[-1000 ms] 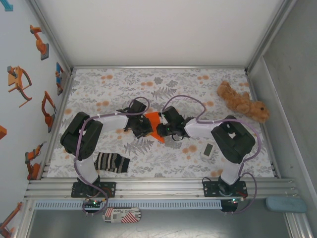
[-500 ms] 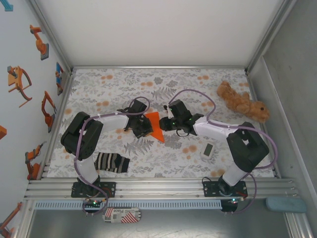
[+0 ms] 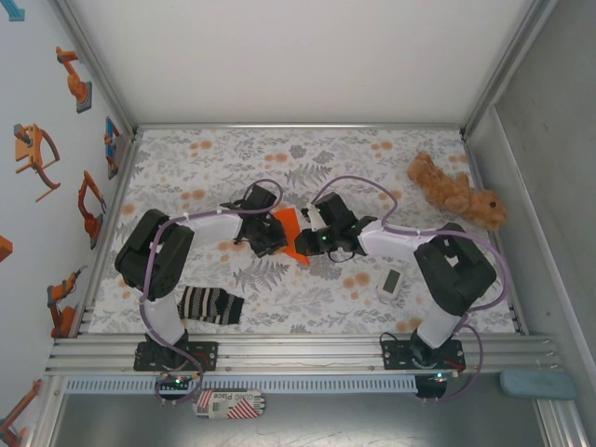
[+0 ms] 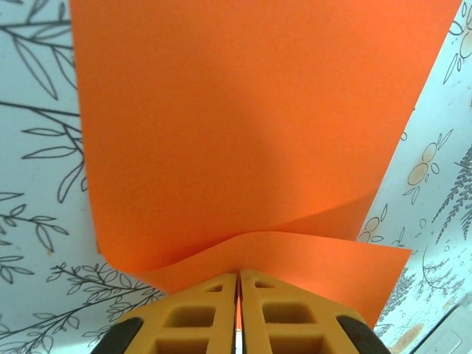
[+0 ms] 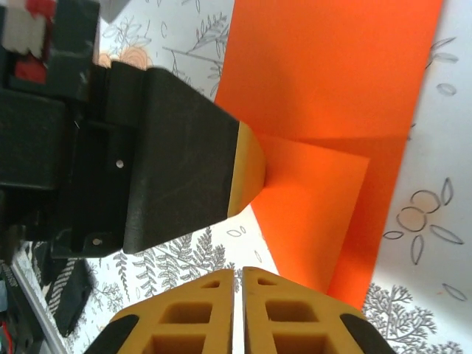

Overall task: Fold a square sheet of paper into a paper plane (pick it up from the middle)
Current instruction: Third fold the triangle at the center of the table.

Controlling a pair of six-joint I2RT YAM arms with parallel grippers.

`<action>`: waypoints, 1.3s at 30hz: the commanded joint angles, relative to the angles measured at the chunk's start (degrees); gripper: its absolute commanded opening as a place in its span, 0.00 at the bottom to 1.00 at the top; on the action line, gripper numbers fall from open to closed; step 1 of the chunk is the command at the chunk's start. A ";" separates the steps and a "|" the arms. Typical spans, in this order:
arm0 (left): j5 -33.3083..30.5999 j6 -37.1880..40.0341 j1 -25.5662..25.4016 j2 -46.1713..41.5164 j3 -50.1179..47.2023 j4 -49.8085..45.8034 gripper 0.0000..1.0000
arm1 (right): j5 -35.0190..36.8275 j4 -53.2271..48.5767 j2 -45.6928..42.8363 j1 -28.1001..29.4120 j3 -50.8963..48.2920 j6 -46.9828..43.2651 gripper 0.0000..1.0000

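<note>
Mid-fold stage of the paper-plane task. The square sheet of paper (image 3: 287,223), bright orange and already partly folded, lies near the middle of the floral table cover (image 3: 186,168), directly between the two arms' working ends. The left gripper (image 4: 237,279) has its jaws clenched on a raised edge of the sheet. In the left wrist view this layer curls up off the table and runs in between the fingertips, while the rest of the sheet lies flat beyond. The right gripper (image 5: 237,274) has its jaws pressed together with nothing visible between them, and it sits just beside the sheet on its right. The right wrist view also shows a folded-over flap (image 5: 317,214) lying on the sheet. Several risks follow from this arrangement. The lifted layer is bowed, not creased, so it would probably spring back if let go before being pressed down. The pinch sits close to an edge, so a sideways pull could drag the whole thin sheet across the cover or crumple it. If the clenched right fingertips are used as a presser, they could skid and set the crease off-line. The two grippers are very near each other, so a careless approach could make them collide. The striped sock (image 3: 209,304), near left, and the brown plush toy (image 3: 456,196), far right, lie well apart from the work.
</note>
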 commanded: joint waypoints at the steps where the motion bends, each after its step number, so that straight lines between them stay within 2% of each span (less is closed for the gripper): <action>1: 0.25 1.22 -0.05 1.42 1.10 -1.89 0.10 | -3.93 -0.05 1.99 -0.13 0.23 -0.70 0.09; 5: 0.50 1.38 -0.03 2.09 1.23 -1.82 0.10 | -4.51 -1.09 3.77 -0.13 1.08 -1.49 0.07; 19: 0.11 2.22 -0.08 3.31 2.63 -4.05 0.10 | 1.34 -3.86 5.47 -0.13 2.56 -1.65 0.06; 39: -0.39 3.41 0.28 3.51 4.17 -5.80 0.13 | 2.24 -4.86 7.16 -0.13 2.75 -1.35 0.06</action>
